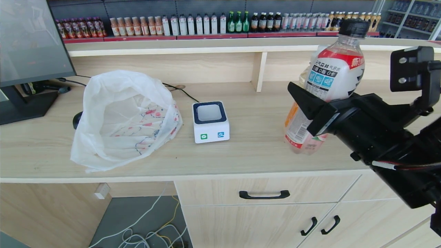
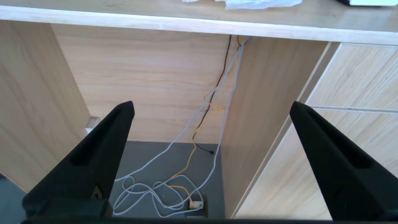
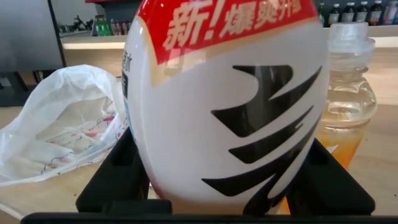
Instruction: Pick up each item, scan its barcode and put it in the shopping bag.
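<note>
right hand (image 1: 332,100): closed on the bottle (image 1: 336,69), one finger on each side of its white label. in the head view the far finger is hidden behind the bottle, and the hand covers the bottle's middle, but its lower part can be seen. the bottle stands near upright, black cap on top, with a red band across the upper label. in the right wrist view the same bottle (image 3: 230,106) is cut off above the red band. no barcode on it can be made out.

just behind the hand a second bottle (image 1: 303,134) with orange drink stands on the table (image 1: 255,151). its middle is masked by the hand and the held bottle.

to the hand's left, well apart, the white scanner (image 1: 211,121) sits on the table with its dark-rimmed window facing up. further left lies the shopping bag (image 1: 124,119), mouth open, its contents hard to make out.

left hand (image 2: 211,162): fingers (image 2: 93,162) spread wide, holding nothing. it sits lower than the table edge and faces the open recess under the table. loose cables (image 2: 168,186) lie on the floor past the fingers.
</note>
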Motion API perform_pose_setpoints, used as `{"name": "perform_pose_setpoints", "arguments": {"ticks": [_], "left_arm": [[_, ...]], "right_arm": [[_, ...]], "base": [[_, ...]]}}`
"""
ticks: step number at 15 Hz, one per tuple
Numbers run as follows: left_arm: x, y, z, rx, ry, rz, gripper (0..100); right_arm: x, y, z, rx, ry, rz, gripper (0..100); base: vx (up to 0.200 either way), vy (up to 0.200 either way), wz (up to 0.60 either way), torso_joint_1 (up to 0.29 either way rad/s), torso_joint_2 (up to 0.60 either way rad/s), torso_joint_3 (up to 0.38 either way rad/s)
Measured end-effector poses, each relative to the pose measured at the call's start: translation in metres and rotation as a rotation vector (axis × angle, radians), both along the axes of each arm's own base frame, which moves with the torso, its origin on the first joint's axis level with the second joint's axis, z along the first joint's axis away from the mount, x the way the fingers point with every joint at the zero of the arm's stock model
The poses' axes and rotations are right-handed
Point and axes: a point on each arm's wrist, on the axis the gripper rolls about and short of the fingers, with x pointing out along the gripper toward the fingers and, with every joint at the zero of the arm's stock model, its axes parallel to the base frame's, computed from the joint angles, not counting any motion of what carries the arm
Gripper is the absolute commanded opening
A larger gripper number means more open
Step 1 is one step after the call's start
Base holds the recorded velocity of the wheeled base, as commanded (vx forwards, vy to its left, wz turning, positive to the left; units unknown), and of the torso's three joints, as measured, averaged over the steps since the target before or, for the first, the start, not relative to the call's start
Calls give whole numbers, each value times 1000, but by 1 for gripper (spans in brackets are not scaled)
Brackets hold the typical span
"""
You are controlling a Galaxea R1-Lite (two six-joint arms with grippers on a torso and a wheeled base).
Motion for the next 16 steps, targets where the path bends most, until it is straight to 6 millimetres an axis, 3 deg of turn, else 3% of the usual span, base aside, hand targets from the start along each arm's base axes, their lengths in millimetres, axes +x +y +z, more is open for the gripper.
{"name": "perform_pose_setpoints", "arguments": {"ticks": [4,13,16], "left_arm": [[0,0,0,-2,0,0,100],[0,0,0,-3,0,0,100],[0,0,0,-5,0,0,100]], "right_arm": [[17,3,-6,36,-51,-31,0],[29,-1,-3,64,-97,-74,0],[30,2,-6,62,-93,-62,0]], "base": [[0,0,0,0,0,0],[0,0,0,0,0,0],[0,200,0,2,2,-1]]}}
